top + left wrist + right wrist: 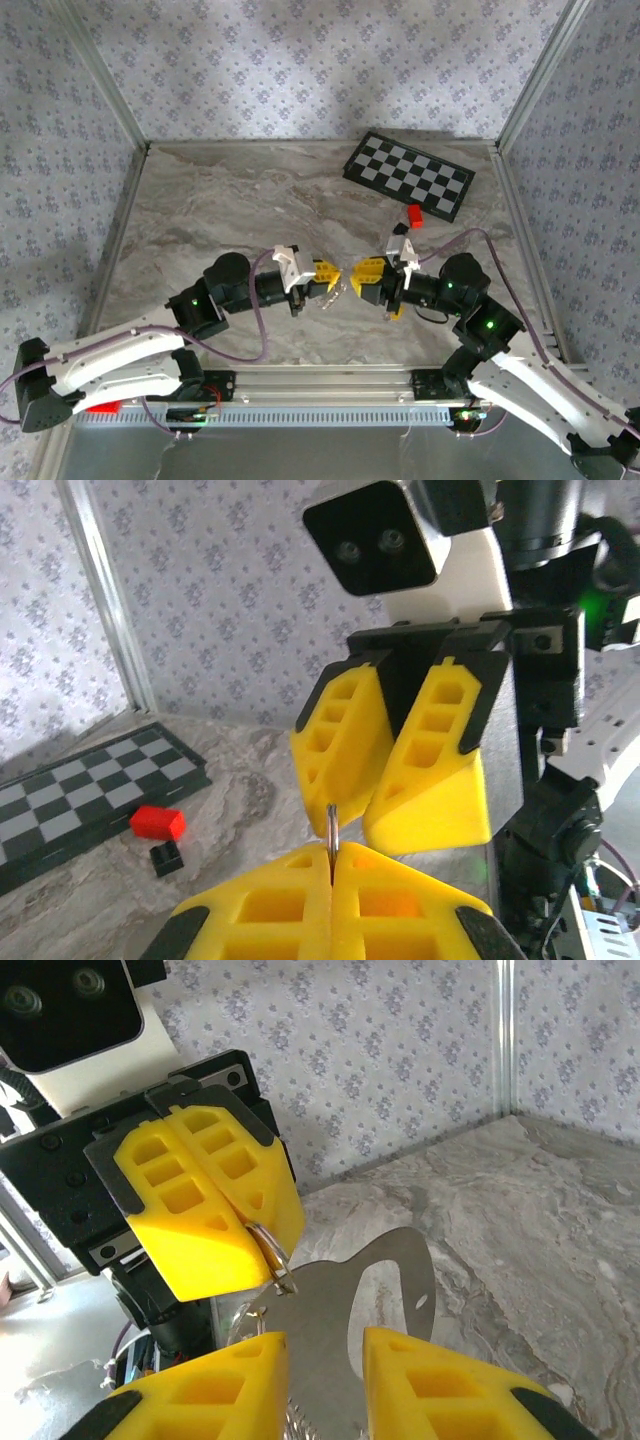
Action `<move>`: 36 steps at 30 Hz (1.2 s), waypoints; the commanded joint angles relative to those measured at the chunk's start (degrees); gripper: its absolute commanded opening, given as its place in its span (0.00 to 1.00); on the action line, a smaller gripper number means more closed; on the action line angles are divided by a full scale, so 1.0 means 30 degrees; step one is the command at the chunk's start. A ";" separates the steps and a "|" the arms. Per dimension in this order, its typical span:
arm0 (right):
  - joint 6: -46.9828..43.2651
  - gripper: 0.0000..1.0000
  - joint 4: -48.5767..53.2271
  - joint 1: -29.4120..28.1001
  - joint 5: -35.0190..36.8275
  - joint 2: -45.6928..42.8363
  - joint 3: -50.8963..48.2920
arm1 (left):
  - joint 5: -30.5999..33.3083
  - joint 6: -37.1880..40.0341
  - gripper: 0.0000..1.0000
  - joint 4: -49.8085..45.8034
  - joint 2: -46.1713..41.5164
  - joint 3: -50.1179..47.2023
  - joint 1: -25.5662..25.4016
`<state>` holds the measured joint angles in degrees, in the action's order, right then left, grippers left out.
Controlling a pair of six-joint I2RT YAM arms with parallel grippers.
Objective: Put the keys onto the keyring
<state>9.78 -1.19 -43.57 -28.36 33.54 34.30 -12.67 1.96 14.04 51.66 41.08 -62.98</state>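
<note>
Robotics test cell: a marble-patterned tabletop (220, 200) is boxed in by floral-papered panels (300, 60) framed with aluminium posts (100, 75). Two arms are bolted to a metal rail (320, 380); a checkerboard (408, 175) is laid at the back.

You can't read any words, numbers, labels or signs here. The checkerboard (409, 176) has only dark and light squares on it, with nothing written on them.

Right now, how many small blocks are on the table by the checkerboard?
2: a red block at the edge of the checkerboard, and a black block beside it. More could be hidden.
</note>
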 commanded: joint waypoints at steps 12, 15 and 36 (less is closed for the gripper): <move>-0.1822 0.20 -0.1399 -0.1552 -0.1293 -0.0329 0.0571 | -0.2985 0.0132 0.00 0.1209 -0.0722 0.0571 0.0134; -0.2193 0.20 -0.1186 -0.1709 -0.1450 -0.0398 0.0577 | -0.2985 0.0140 0.00 0.1087 -0.0704 0.0578 0.0136; -0.2645 0.04 -0.1831 -0.2206 -0.1914 -0.0546 0.0494 | -0.4012 -0.0121 0.00 0.0145 -0.0139 0.1391 0.0134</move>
<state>2.48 -4.95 -49.30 -32.45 32.29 34.33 -23.64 1.89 13.45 51.07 42.61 -62.98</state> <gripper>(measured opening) 0.055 0.047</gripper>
